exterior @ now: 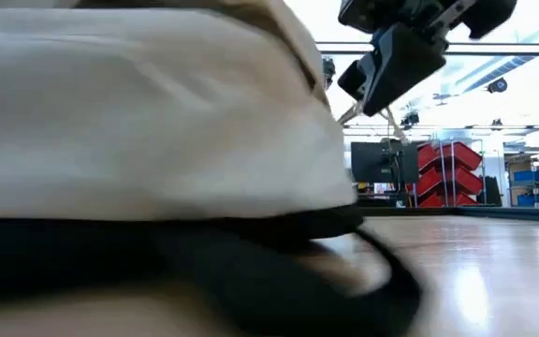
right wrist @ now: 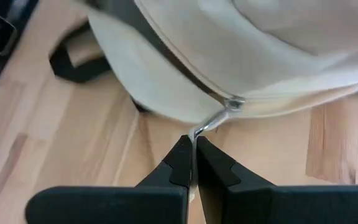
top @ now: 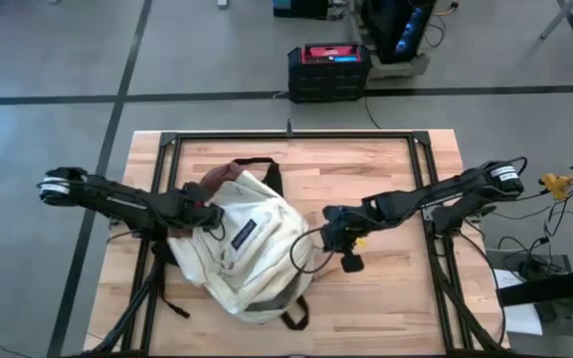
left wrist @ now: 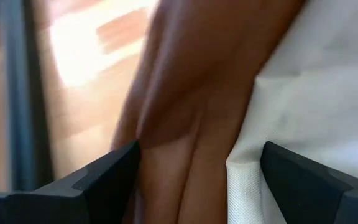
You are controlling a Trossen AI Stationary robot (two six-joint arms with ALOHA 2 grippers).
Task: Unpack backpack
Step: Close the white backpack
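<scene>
- Where the backpack [top: 247, 244] lies on the wooden table [top: 386, 179], it is located between the two grippers.
- The left gripper [left wrist: 197, 174] is held wide apart, with the reddish-brown base and cream fabric between and just ahead of its fingers [left wrist: 107, 174].
- The right gripper [right wrist: 192, 155] is pinched together on the metal zipper pull [right wrist: 213, 121], just ahead of the fingertips.
- Most of the low view is blocked by the backpack; its opening cannot be made out.

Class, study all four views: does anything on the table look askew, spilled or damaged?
Nothing stands out. The backpack lies slumped on the table, unspilled. The right gripper is shut on its zip pull; the left gripper stands open around its brown base.
</scene>
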